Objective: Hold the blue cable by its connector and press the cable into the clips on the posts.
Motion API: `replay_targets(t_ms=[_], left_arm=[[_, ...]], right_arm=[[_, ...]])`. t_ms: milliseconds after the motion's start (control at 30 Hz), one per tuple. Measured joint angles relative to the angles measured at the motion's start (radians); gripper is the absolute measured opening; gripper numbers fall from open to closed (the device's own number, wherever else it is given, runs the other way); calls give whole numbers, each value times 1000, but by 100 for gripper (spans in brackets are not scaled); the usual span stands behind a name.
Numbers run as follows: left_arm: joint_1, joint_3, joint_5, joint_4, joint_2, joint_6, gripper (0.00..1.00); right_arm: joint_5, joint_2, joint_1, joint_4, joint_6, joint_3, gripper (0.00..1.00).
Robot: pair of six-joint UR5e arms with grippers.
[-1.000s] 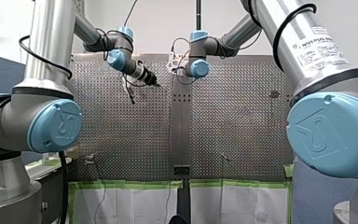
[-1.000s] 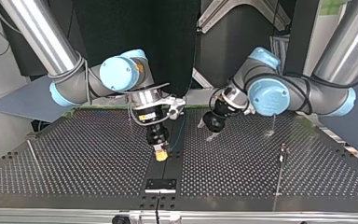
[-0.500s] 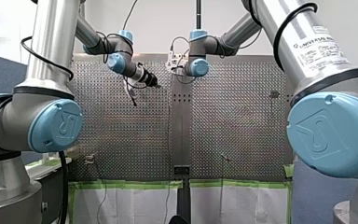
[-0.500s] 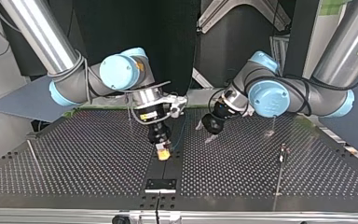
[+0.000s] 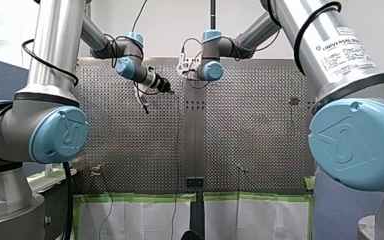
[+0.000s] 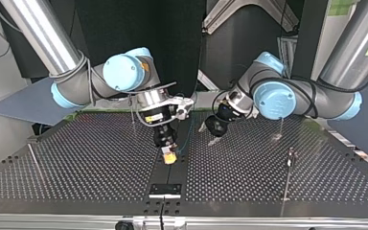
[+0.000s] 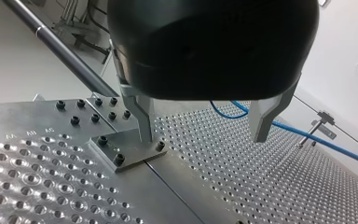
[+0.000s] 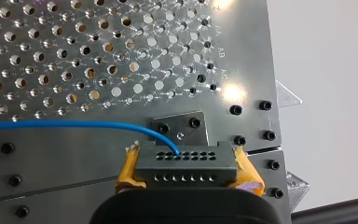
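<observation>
In the right wrist view my right gripper (image 8: pixel 189 173) is shut on a dark connector block (image 8: pixel 186 163), held between its yellow pads (image 8: pixel 129 170). The thin blue cable (image 8: pixel 74 125) leaves the block and runs sideways over the perforated plate. The top view shows this gripper (image 6: pixel 169 157) pointing down over the table's middle strip. My left gripper (image 7: pixel 204 137) stands open just above the plate, with nothing between its metal fingers (image 7: pixel 144 126). The blue cable (image 7: pixel 307 140) passes behind those fingers. In the top view my left gripper (image 6: pixel 214 135) hovers beside the right one.
Thin posts with clips stand on the plate at the top view's right, one nearer (image 6: pixel 290 155) and one further back (image 6: pixel 279 130). A slanted rod (image 6: pixel 33 155) stands at the top view's left. A small bolted plate (image 6: pixel 165 189) sits on the middle strip near the edge.
My right gripper has shifted a little along the middle strip with the connector. My left gripper has stayed in place. The hanging cable has swung left in the front view.
</observation>
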Motion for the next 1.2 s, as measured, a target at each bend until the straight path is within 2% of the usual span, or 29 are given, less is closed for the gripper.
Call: replay_targets(t_ms=[267,667,1200], left_arm=[[-5,-9,-6,-3,0,-22,100],[-23,-18,-94,-6,0,-121,100],[-40,-18,-63,3,1,-206,100]], right_arm=[[0,0,0,-1,-1,0,0],[0,0,1,0,-1,0,0],[0,1,-1,-3,-3,0,0]])
